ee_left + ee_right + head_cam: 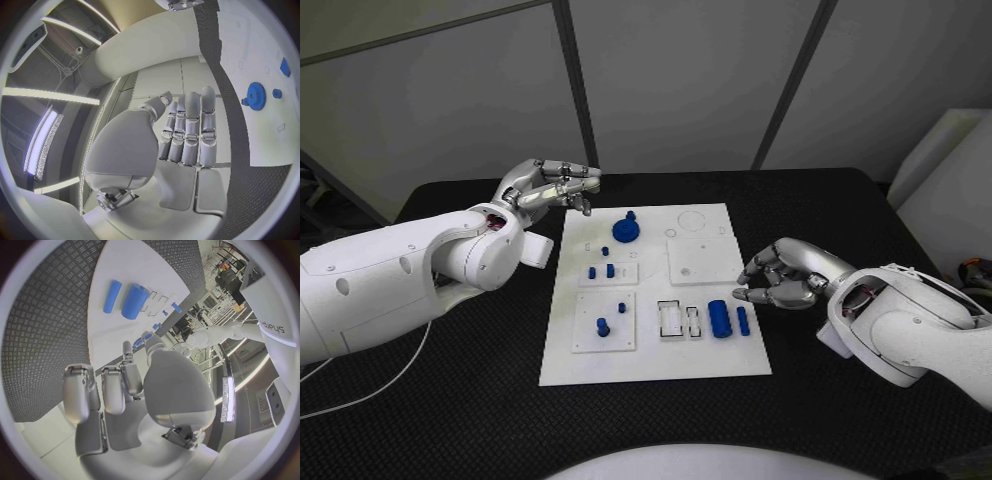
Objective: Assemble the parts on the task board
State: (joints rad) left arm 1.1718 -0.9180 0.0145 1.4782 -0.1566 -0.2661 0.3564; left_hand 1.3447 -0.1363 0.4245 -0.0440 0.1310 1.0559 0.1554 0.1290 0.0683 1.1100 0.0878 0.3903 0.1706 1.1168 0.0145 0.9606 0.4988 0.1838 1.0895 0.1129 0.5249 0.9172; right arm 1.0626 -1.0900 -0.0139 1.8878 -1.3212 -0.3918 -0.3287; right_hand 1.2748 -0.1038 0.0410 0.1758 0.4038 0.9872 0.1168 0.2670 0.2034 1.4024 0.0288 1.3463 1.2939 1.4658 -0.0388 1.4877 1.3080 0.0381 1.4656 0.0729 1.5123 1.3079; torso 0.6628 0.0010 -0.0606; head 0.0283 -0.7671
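The white task board [661, 345] lies in the middle of the black table. On it a blue gear [626, 230] stands at the far end, small blue pegs [600, 271] sit in the left plates, and a thick blue cylinder [718, 318] lies beside a thin blue rod [743, 320] near the right edge. My left hand [553, 185] hovers off the board's far left corner, fingers stretched out, holding nothing. My right hand [779, 275] sits at the board's right edge, just beyond the cylinder, fingers curled in on nothing. The left wrist view shows the straight fingers [187, 130] and the gear [254, 95].
An open rectangular frame [681, 320] lies left of the cylinder. A square white plate [700, 260] sits on the board's right half. In the right wrist view the cylinder [134, 301] and rod [112, 296] lie ahead of the curled fingers [115, 387]. Bare black table surrounds the board.
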